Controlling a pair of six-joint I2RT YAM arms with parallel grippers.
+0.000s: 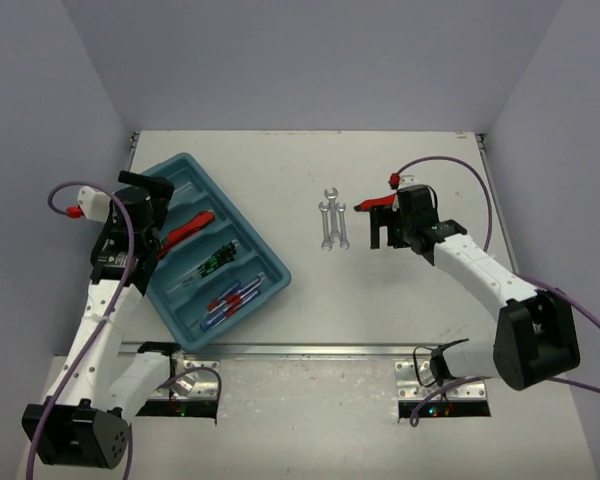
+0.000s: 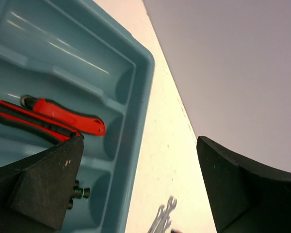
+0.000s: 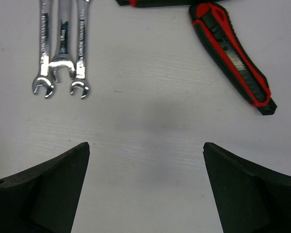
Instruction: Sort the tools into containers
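The teal tray (image 1: 185, 170) lies at the left and holds a red-handled tool (image 1: 188, 232), black screwdrivers with green marks (image 1: 212, 262) and blue-and-red screwdrivers (image 1: 230, 298) in separate compartments. My left gripper (image 1: 152, 200) is open and empty over the tray's far end; its view shows red-and-black handles (image 2: 63, 116) in the tray (image 2: 140, 73). Three silver wrenches (image 1: 332, 222) lie side by side mid-table. My right gripper (image 1: 385, 238) is open and empty above the bare table, just right of the wrenches (image 3: 63, 48). A red-and-black tool (image 3: 233, 53) lies ahead of it (image 1: 372, 205).
Grey walls close the table on three sides. A metal rail (image 1: 310, 350) runs along the near edge in front of the arm bases. Purple cables loop off both arms. The wrenches also show small in the left wrist view (image 2: 162, 218).
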